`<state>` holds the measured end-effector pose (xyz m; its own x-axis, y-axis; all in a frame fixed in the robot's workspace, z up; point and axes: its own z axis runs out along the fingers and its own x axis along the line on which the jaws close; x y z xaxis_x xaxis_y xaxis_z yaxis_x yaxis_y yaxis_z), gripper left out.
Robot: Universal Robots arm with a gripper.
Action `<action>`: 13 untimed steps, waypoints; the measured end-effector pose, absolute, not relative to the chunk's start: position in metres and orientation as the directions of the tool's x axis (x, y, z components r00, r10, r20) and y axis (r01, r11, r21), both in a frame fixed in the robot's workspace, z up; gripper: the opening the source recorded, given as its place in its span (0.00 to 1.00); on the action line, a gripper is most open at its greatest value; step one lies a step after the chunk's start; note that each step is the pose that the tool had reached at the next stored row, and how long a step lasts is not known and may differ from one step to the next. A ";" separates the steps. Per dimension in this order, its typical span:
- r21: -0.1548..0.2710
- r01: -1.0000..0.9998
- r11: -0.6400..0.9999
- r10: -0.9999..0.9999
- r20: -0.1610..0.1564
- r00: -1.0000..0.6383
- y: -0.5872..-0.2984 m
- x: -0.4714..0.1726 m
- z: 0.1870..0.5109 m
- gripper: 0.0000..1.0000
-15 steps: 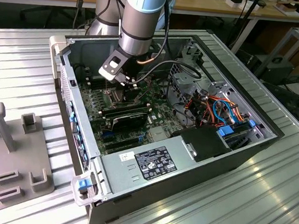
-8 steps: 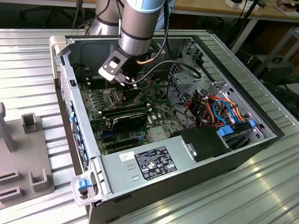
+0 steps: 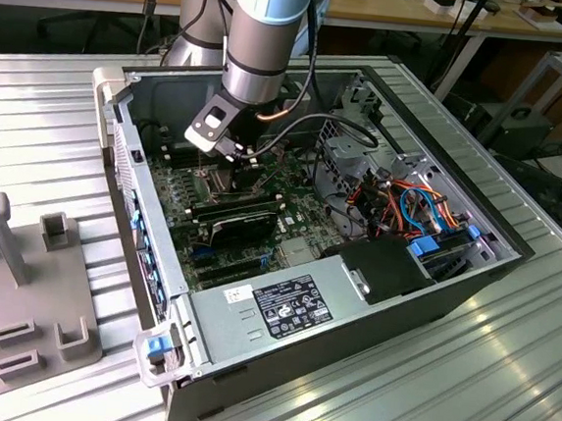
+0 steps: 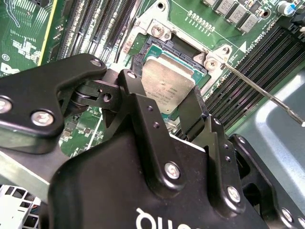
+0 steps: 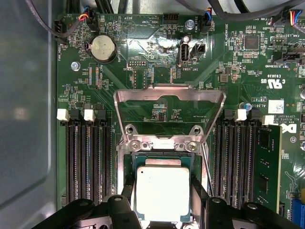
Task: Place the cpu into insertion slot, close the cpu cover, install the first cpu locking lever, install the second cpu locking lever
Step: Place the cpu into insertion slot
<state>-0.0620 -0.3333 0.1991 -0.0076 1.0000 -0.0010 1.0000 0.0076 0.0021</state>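
Observation:
In both wrist views the cpu [image 5: 162, 193] [image 4: 164, 86], a silver-topped square chip, sits between my black fingers [image 5: 125, 193] [image 4: 138, 95], one pressed against each side. My gripper [image 5: 162, 191] [image 4: 164, 87] is shut on it, holding it over the insertion slot [image 5: 162, 157] [image 4: 177, 46], whose dark edge shows around the chip. The cpu cover [image 5: 169, 93], a silver frame with a square window, stands swung open behind the slot. A thin locking lever [image 4: 259, 93] [image 5: 205, 164] sticks out beside the slot. In the exterior view my gripper [image 3: 217, 151] reaches down into the open computer case [image 3: 472, 277].
Black memory slots [image 5: 88, 157] run along both sides of the socket, with a green memory stick [image 5: 268, 167] in one. A coin battery [image 5: 103, 47] lies on the board beyond the cover. Cables [image 3: 409, 207] and a power supply [image 3: 283, 304] fill the case.

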 end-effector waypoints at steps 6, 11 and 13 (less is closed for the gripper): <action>0.002 1.000 0.007 1.000 -0.001 -0.007 -0.333 -0.062 0.199 0.55; 0.002 1.000 0.008 1.000 -0.001 -0.008 -0.333 -0.061 0.199 0.55; 0.002 1.000 0.008 1.000 -0.001 -0.008 -0.333 -0.061 0.199 0.55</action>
<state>-0.0614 -0.3333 0.1991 -0.0075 1.0000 -0.0010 1.0000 0.0075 0.0021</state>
